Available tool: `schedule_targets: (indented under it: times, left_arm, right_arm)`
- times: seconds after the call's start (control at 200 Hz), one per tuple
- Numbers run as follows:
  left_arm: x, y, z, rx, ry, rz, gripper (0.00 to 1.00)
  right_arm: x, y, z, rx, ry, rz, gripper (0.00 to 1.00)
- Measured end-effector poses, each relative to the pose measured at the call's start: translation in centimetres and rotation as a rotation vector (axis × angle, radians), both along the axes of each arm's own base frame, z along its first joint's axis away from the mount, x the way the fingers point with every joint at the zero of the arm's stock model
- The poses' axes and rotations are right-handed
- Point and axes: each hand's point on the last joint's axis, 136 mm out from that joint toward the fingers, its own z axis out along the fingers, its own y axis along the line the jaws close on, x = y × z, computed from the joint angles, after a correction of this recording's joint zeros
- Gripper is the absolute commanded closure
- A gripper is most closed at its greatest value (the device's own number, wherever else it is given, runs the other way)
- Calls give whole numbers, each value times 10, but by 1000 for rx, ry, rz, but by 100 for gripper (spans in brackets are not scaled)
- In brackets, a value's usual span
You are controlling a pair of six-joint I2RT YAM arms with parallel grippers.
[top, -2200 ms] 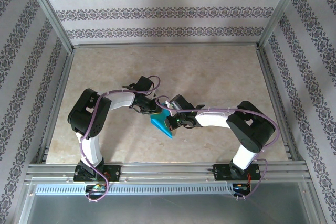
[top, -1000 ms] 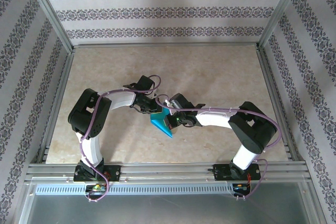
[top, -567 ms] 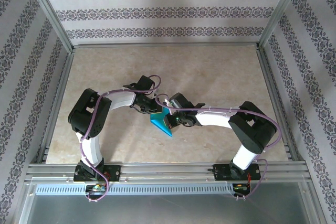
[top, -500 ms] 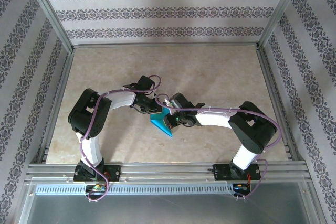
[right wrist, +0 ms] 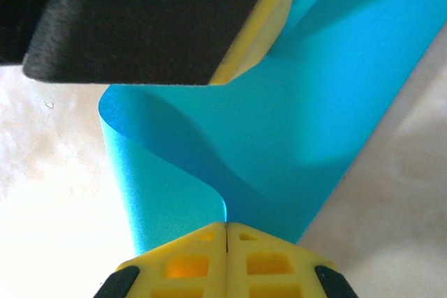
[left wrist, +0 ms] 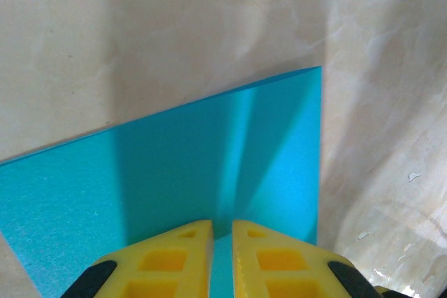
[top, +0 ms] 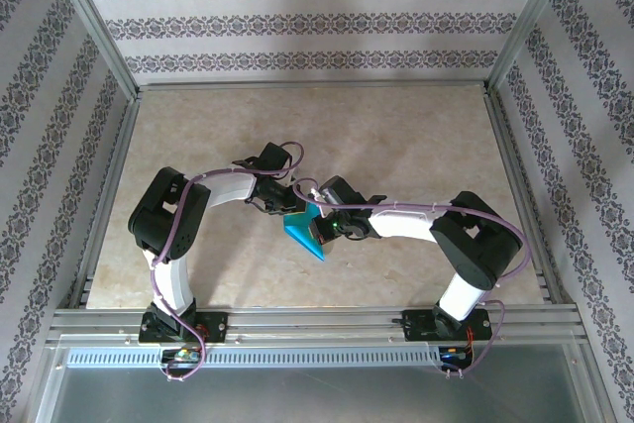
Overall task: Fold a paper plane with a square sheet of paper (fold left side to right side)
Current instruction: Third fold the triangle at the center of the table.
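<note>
sheet [left wrist: 140,172]: one, curled | left tool [left wrist: 222,232], right tool [right wrist: 226,232]: two, only the right pinching

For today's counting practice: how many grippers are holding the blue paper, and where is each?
1. The left gripper is partly open over one edge of the square sheet of paper; the right gripper pinches its curled-over edge. Both meet near the middle of the table.

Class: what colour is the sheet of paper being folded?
Plain teal-blue paper, best seen in the left wrist view.
</note>
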Motion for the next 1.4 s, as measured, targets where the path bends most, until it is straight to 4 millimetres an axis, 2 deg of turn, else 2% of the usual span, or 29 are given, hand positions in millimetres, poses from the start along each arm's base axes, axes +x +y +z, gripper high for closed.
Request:
schedule_targets:
  times: [0.46,0.55,0.794,0.949,1.139,1.264,1.399]
  left_arm:
    - [0,0,0,0,0,0,83]
    - [0,0,0,-1,0,-1,78]
    - [4,-3,6,-8,-12,-9,73]
    - [17,-6,23,-5,-61,-15,72]
    - [25,8,66,-29,-165,22,74]
    - [9,29,81,-40,-202,57,80]
    - [-23,42,67,-54,-175,71,82]
  right_arm:
    - [-1,-1,-9,-16,16,0,100]
    - [-1,-1,-9,-17,17,0,100]
    - [-1,0,-10,-14,15,1,100]
    - [-1,1,-10,-6,16,4,100]
    - [0,2,-10,-4,15,6,100]
    - [-1,3,-10,1,17,8,100]
    - [-1,4,-9,3,20,11,100]
